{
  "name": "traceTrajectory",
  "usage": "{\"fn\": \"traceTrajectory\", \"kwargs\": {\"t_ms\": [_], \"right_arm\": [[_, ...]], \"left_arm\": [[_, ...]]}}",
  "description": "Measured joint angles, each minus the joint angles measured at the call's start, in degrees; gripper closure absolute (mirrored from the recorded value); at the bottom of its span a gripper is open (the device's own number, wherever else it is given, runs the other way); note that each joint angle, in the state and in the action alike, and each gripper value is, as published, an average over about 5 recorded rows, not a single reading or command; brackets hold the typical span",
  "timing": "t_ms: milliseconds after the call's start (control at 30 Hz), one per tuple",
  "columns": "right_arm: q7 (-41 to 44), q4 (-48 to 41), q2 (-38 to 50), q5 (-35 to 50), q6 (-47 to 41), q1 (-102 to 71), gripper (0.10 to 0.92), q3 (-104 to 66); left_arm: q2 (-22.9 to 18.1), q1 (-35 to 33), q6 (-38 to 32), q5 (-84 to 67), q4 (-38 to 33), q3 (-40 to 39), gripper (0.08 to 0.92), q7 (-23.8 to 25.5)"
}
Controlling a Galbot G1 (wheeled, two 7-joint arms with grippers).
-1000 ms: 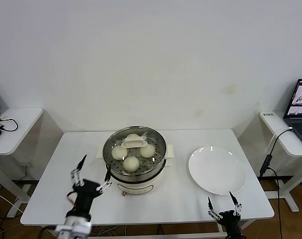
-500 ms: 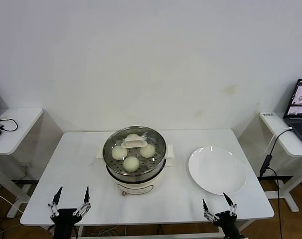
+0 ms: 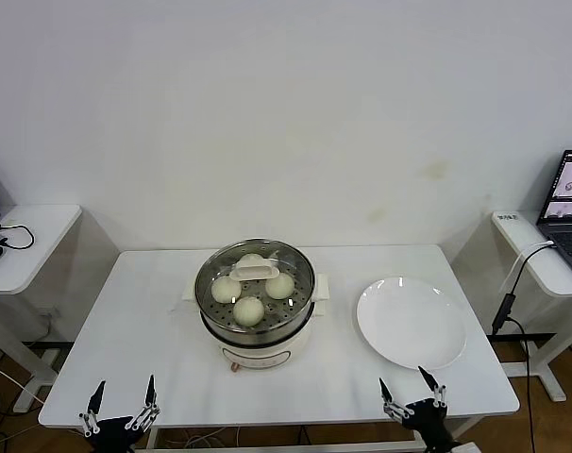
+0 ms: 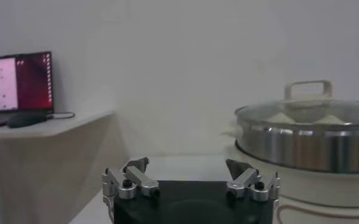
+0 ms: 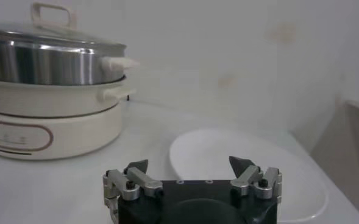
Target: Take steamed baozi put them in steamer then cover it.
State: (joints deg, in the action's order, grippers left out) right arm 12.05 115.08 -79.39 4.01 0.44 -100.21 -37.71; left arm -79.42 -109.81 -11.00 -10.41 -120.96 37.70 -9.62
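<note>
1. You will find the steamer [image 3: 256, 304] at the middle of the white table [image 3: 154, 293], its steel tray seated in the cream-white pot.
2. You can count four steamed baozi [image 3: 248, 310] inside the tray: one near, one far, one left, one right.
3. The cover [image 3: 255, 276] sits level on the steamer's rim, and its bar handle lies across the centre above the buns.
4. To the right of the steamer, apart from it, you see a white plate [image 3: 411, 323] with nothing on it.
5. The left gripper [image 3: 122, 404] hangs at the table's near left edge, fingers spread wide, holding nothing.
6. The right gripper [image 3: 407, 394] sits at the near right edge, just near of the plate, fingers likewise spread wide and empty.
</note>
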Motion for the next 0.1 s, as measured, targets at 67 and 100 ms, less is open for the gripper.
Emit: {"fn": "traceTrajectory", "kwargs": {"t_ms": [67,100], "right_arm": [[0.0,0.3,0.0,0.3,-0.2,-0.1,0.203,0.2],[0.1,0.4,0.0,0.5,-0.2,-0.2,0.203,0.3]], "left_arm": [[-0.2,0.0,0.1,-0.2,0.0,0.0,0.177,0.2],[-0.3,0.0,0.2,-0.3,0.0,0.0,0.177,0.3]]}}
